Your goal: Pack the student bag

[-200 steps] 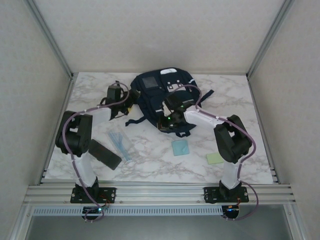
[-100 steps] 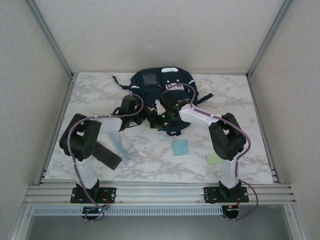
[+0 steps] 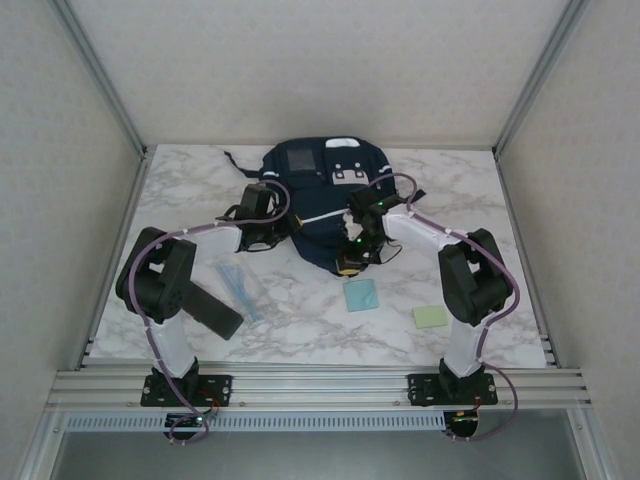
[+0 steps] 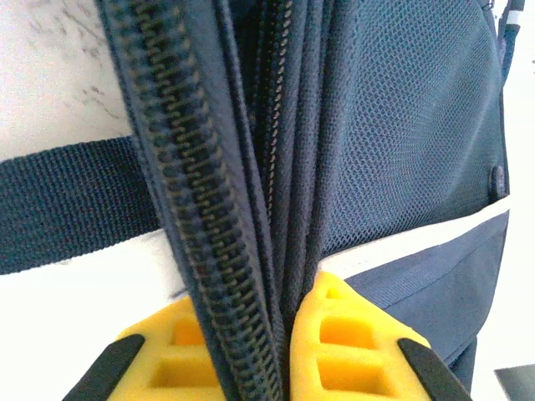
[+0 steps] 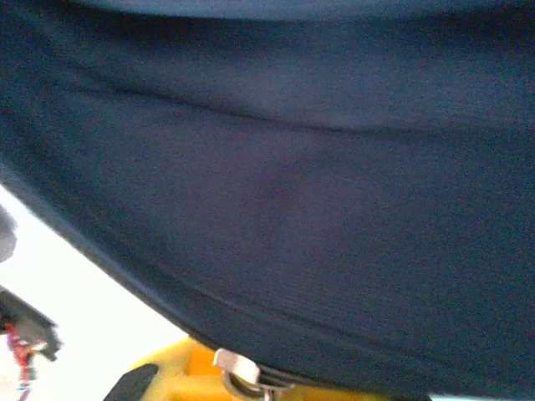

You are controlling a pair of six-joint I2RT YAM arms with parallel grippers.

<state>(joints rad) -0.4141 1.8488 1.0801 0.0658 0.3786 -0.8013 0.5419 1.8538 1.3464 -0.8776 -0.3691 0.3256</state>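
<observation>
- The left pincer (image 4: 266,313) is clenched on the backpack (image 3: 322,238). In its wrist view the two yellow fingers (image 4: 351,342) squeeze a bunch of folded fabric and a zip (image 4: 201,209) between them (the zip teeth run straight down into the pinch).
- Right of that pinch is a navy mesh panel (image 4: 410,125) with a white stripe (image 4: 418,242) below it. To the left, a dark strap (image 4: 67,209) crosses the pale worktop (image 3: 480,200).
- From above, this pincer meets the backpack's left side, about halfway along it.
- The right pincer (image 3: 350,262) is shut, at the backpack's near edge. In its wrist view dark fabric lies right over a yellow finger, and a small metal ring (image 5: 238,368) sits at that finger. Whether the ring or the cloth is actually pinched I cannot tell.
- The backpack lies flat at the middle of the worktop's far edge, with its grey patch (image 3: 300,160) and white buckle patch (image 3: 347,172) facing up.
- A blue-green square (image 3: 361,295) lies just on the near side of the backpack, close to the right pincer but apart from it.
- A green pad (image 3: 430,316) lies toward the near right corner.
- A black case (image 3: 210,308) lies toward the near left corner, with a clear packet (image 3: 240,283) between it and the backpack.
</observation>
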